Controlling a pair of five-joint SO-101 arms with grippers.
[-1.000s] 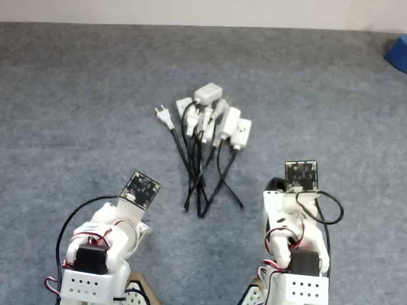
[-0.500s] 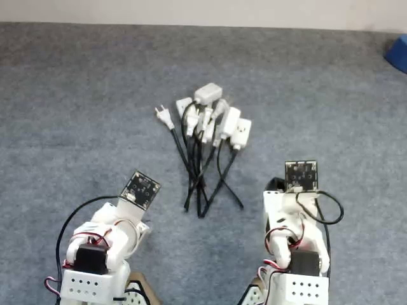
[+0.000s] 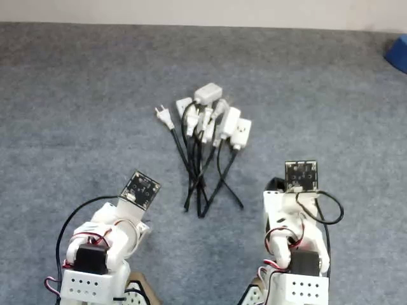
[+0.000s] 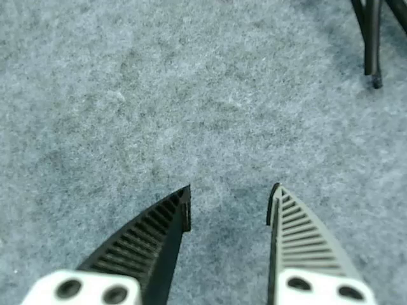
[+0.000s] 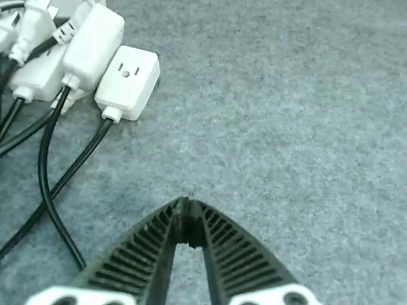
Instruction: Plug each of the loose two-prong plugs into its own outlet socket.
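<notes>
A heap of white outlet sockets (image 3: 219, 121) and plugs on short black cords (image 3: 203, 171) lies on the grey carpet in the middle of the high view. One loose two-prong plug (image 3: 164, 116) sticks out at the heap's left. A white outlet socket (image 5: 127, 81) faces up at the heap's right edge. My left gripper (image 4: 229, 206) is open over bare carpet, with black cord ends (image 4: 372, 44) a little way beyond it. My right gripper (image 5: 186, 219) is shut with nothing in it, short of that socket. Both arms (image 3: 108, 248) (image 3: 296, 229) sit folded near the front edge.
Grey carpet (image 3: 82, 101) spreads around the heap on all sides. A blue object (image 3: 398, 54) shows at the far right edge. A pale wall base (image 3: 191, 13) runs along the back.
</notes>
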